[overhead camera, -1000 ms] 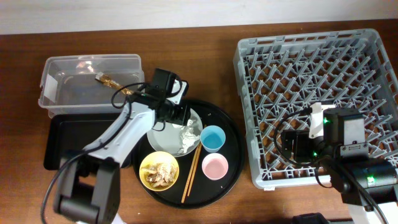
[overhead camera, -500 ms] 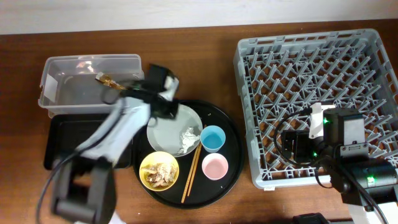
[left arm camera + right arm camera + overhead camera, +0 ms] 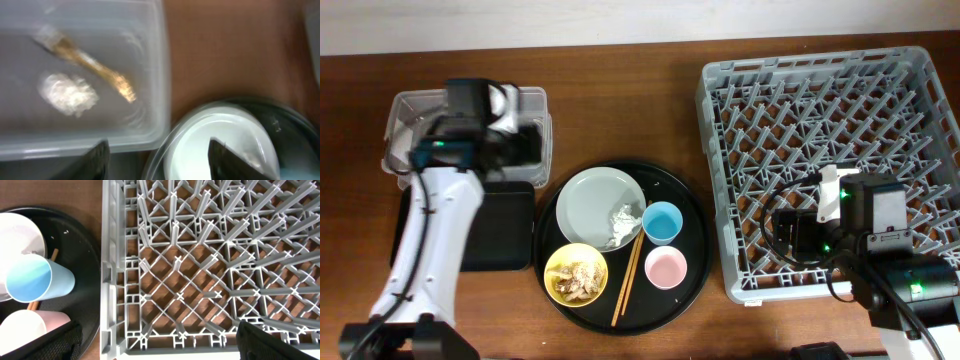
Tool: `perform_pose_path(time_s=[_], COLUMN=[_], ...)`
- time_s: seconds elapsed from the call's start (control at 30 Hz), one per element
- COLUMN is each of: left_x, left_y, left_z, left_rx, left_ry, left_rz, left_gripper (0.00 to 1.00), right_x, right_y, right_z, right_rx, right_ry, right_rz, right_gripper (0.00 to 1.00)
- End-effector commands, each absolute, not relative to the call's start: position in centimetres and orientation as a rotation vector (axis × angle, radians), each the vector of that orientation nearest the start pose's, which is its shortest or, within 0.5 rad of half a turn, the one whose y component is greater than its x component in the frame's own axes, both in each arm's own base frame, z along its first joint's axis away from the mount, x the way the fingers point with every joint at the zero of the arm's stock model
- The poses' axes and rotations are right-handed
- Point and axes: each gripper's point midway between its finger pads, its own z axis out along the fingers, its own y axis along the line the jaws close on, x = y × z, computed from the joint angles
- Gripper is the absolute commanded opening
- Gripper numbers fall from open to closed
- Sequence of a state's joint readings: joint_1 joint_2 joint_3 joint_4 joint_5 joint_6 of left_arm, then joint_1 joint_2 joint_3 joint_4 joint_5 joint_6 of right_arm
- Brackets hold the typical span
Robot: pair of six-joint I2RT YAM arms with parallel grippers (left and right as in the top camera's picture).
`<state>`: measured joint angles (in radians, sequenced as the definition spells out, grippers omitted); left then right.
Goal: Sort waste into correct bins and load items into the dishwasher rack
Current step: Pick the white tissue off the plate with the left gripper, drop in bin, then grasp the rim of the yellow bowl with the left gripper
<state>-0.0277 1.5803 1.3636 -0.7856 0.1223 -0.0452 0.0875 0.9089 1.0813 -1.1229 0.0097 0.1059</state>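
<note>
My left gripper [image 3: 525,145] [image 3: 160,167] is open and empty over the right end of the clear tub [image 3: 412,112] [image 3: 159,65]. A gold wrapper [image 3: 95,67] and white tissue [image 3: 67,95] lie in the tub. The shallow black tray [image 3: 505,230] sits in front of it. The grey-green plate [image 3: 592,200] [image 3: 215,145] carries tissue [image 3: 623,218]. The yellow bowl [image 3: 576,272] holds food scraps. The blue cup [image 3: 662,221] [image 3: 35,280], pink cup [image 3: 666,267] [image 3: 25,325] and chopsticks [image 3: 628,275] are beside them. My right gripper [image 3: 785,235] [image 3: 160,350] is open over the front left of the grey rack [image 3: 820,100] [image 3: 200,255].
The plate, bowl, cups and chopsticks all sit on a large round black tray [image 3: 692,245] between the bins and the rack. My left arm hides much of the tub from above. Bare wooden table shows along the back edge.
My left arm has swung away from the plate, back and left, to above the clear tub. The right arm has not moved.
</note>
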Motion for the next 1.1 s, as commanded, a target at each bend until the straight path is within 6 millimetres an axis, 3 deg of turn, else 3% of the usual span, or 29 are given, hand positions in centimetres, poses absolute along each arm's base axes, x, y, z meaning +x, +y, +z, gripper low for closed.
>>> perform_pose_path(time_s=[0.0, 0.13, 0.33, 0.4, 0.47, 0.5, 0.6, 0.67, 0.7, 0.77, 0.83, 0.9, 0.93, 0.97, 1.0, 1.07], left_x=[36.1, 31.5, 28.9, 28.7, 28.6, 29.8, 32.3, 34.7, 36.2, 38.4, 39.9, 42.0, 42.5, 43.3, 43.8, 44.0], left_y=[-11.5, -16.5, -19.1, -19.0, -18.9, -18.5, -17.1, -15.5, -13.7, -9.8, -6.5, -1.7, -0.7, 1.0, 1.8, 2.7], left_z=[15.1, 9.4, 2.5, 0.8, 0.5, 1.6, 5.5, 10.1, 13.0, 16.7, 18.3, 19.3, 19.5, 19.6, 19.3, 18.9], left_rx=[0.291, 0.546, 0.712, 0.716, 0.717, 0.703, 0.629, 0.525, 0.438, 0.278, 0.158, 0.003, -0.027, -0.077, -0.098, -0.121], left_ry=[2.701, 2.828, 2.954, 2.999, 3.007, 2.967, 2.868, 2.746, 2.662, 2.542, 2.481, 2.408, 2.391, 2.365, 2.359, 2.361], left_rz=[-0.387, -0.341, -0.302, -0.288, -0.284, -0.215, -0.135, -0.125, -0.102, -0.044, -0.004, 0.039, 0.050, 0.067, 0.076, 0.084], left_gripper=[0.63, 0.65, 0.65, 0.51, 0.10, 0.00, 0.00, 0.00, 0.00, 0.00, 0.01, 0.02, 0.02, 0.11, 0.37, 0.55], right_x=[23.3, 23.2, 23.2, 23.2, 23.2, 23.2, 23.2, 23.2, 23.2, 23.2, 23.2, 23.2, 23.2, 23.2, 23.2, 23.1], right_y=[1.8, 1.8, 1.8, 1.8, 1.8, 1.8, 1.8, 1.8, 1.8, 1.8, 1.8, 1.8, 1.8, 1.8, 1.8, 1.8], right_z=[23.1, 23.1, 23.0, 23.0, 23.0, 23.0, 23.0, 23.0, 23.0, 23.0, 23.0, 23.0, 23.0, 23.0, 23.0, 23.0], right_rx=[0.040, 0.040, 0.040, 0.040, 0.040, 0.039, 0.039, 0.039, 0.039, 0.039, 0.039, 0.040, 0.040, 0.040, 0.040, 0.039], right_ry=[2.501, 2.501, 2.505, 2.505, 2.505, 2.505, 2.505, 2.505, 2.505, 2.505, 2.505, 2.505, 2.505, 2.505, 2.505, 2.507], right_rz=[0.071, 0.071, 0.070, 0.070, 0.070, 0.070, 0.070, 0.070, 0.070, 0.070, 0.070, 0.070, 0.070, 0.070, 0.070, 0.070], right_gripper=[0.99, 0.99, 0.99, 0.99, 0.99, 0.99, 0.99, 0.99, 0.99, 0.99, 0.99, 0.99, 0.99, 0.99, 0.99, 0.99])
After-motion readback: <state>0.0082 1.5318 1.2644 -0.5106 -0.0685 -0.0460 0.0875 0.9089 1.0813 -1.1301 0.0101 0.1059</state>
